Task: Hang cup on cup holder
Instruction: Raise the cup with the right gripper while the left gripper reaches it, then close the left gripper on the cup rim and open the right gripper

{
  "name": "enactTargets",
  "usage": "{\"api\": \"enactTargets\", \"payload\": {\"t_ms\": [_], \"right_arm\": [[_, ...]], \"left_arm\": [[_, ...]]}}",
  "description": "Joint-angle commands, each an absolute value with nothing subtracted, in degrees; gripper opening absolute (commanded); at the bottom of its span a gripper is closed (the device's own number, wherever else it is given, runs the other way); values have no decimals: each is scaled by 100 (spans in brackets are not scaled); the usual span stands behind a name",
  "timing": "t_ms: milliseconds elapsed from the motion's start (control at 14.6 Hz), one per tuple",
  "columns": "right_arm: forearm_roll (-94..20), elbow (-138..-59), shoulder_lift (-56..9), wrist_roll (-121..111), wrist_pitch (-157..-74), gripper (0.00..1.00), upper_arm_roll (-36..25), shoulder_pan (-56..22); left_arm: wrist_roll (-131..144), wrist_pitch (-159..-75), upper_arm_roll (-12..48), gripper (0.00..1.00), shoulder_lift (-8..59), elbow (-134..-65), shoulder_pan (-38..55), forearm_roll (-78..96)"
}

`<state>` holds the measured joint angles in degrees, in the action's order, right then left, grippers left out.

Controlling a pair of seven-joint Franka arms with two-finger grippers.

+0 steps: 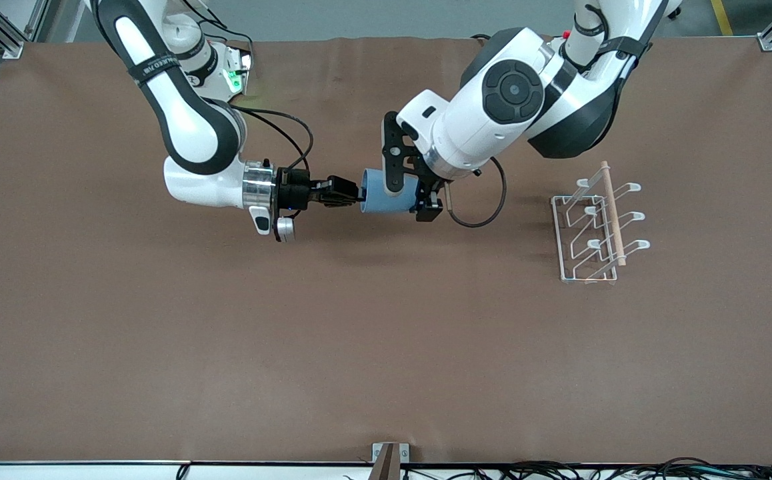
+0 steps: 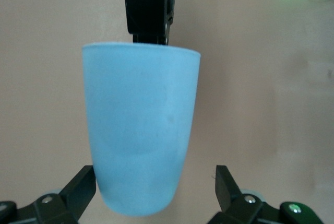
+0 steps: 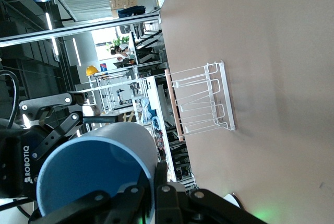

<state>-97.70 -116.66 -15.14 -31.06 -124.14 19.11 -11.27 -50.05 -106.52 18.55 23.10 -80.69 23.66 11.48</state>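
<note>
The light-blue cup point(image 1: 386, 195) hangs sideways in the air over the middle of the table. My right gripper point(image 1: 354, 193) is shut on its rim point(image 3: 154, 182), one finger inside the dark blue mouth and one outside. My left gripper point(image 1: 409, 199) is open, its two fingers straddling the cup's base end point(image 2: 154, 177); one finger point(image 2: 83, 182) sits right beside the cup wall point(image 2: 141, 130) and the other point(image 2: 224, 182) stands apart from it. The white wire cup holder point(image 1: 596, 230) with its wooden rod point(image 1: 613, 213) stands on the table toward the left arm's end, with nothing hung on it point(image 3: 201, 98).
The brown table mat point(image 1: 386, 347) spreads wide around both arms. A black cable point(image 1: 486, 213) loops down from the left wrist beside the cup. Metal frame posts stand at the table's corners point(image 1: 769, 40).
</note>
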Motion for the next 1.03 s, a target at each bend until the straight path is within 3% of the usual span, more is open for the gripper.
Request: {"api": "enactTargets", "payload": {"t_ms": [0, 412, 687, 824, 962], "right_arm": [[-9984, -11681, -1450, -3217, -12445, 0, 1916, -1151], [-9984, -11681, -1450, -3217, -12445, 0, 1916, -1151], [-9984, -11681, -1450, -3225, -12445, 0, 1916, -1160], [-9984, -11681, -1450, -3217, -12445, 0, 1916, -1160], [-9984, -11681, -1450, -3217, -12445, 0, 1916, -1160]], "left_arm": [[-5036, -11072, 1863, 100, 2522, -7910, 2514, 1125], [-4730, -11514, 1863, 100, 2602, -7910, 2663, 1143], [-4693, -11426, 1811, 61, 2470, -7928, 2663, 706], [-4467, -11286, 1872, 48, 2417, -7937, 2707, 134], [-4184, -11180, 1872, 44, 2417, -7945, 2716, 79]]}}
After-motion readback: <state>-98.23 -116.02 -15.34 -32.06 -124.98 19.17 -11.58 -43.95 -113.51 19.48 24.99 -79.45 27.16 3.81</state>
